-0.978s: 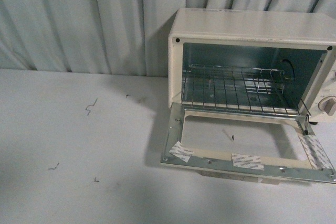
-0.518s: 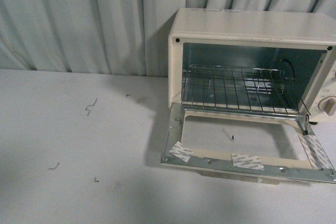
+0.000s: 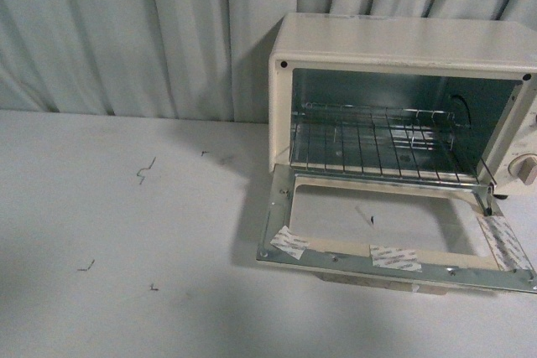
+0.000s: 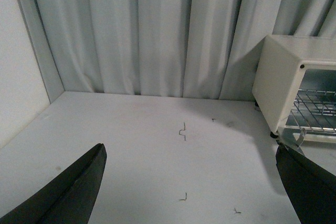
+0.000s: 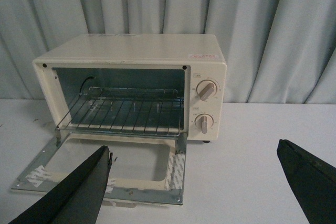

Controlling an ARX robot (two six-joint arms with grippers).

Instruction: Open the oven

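Observation:
The cream-white oven [image 3: 403,44] stands at the back right of the table with its door [image 3: 394,262] folded flat down onto the table. The wire rack [image 3: 377,153] shows inside. The oven also shows in the right wrist view [image 5: 131,51], with two knobs [image 5: 206,91] on its panel, and at the edge of the left wrist view [image 4: 283,72]. My left gripper [image 4: 194,203] is open and empty, well to the left of the oven. My right gripper [image 5: 199,203] is open and empty, in front of the oven. Neither arm shows in the front view.
Grey curtains [image 3: 126,31] hang behind the white table [image 3: 126,232]. Small dark marks [image 3: 144,173] lie on the table left of the oven. A white wall panel [image 4: 16,66] stands at the table's far left side.

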